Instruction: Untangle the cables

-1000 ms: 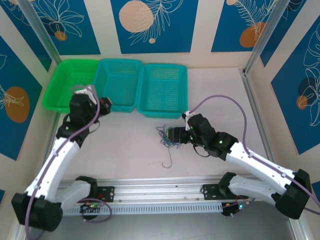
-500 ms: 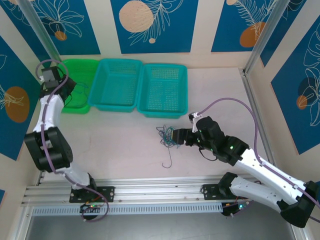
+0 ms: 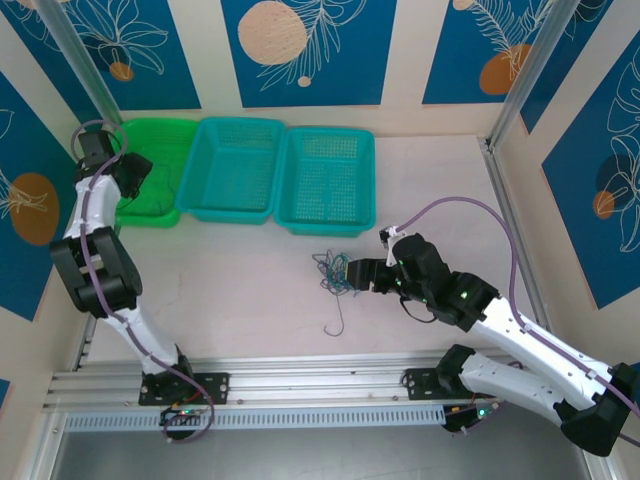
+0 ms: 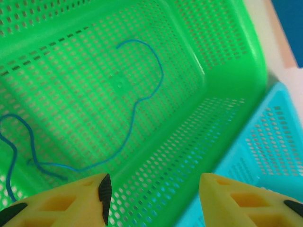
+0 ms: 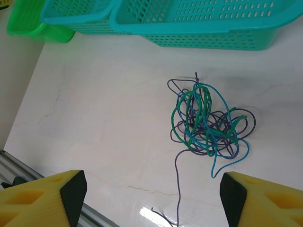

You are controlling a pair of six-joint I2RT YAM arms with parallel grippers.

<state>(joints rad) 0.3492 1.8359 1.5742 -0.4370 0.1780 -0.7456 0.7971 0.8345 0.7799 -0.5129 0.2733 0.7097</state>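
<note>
A tangled knot of green, blue and dark purple cables (image 5: 208,120) lies on the pale table, and from above it sits mid-table (image 3: 332,273). My right gripper (image 5: 151,198) hovers open just right of the knot (image 3: 352,272), with nothing between its yellow fingers (image 5: 71,194). A dark tail (image 5: 177,184) trails from the knot toward me. One separate blue cable (image 4: 135,105) lies loose on the floor of the green basket (image 4: 222,61). My left gripper (image 4: 154,198) hangs open over that basket (image 3: 133,172), holding nothing.
Three mesh baskets stand in a row at the back: green (image 3: 160,140), blue (image 3: 235,165) and teal (image 3: 325,175). The knot's dark tail (image 3: 335,322) curls on the table near the front rail (image 3: 320,385). Walls close in on the left and right.
My left arm swung down over the green basket and its gripper opened, leaving the blue cable in the basket. The right gripper widened slightly beside the knot.
</note>
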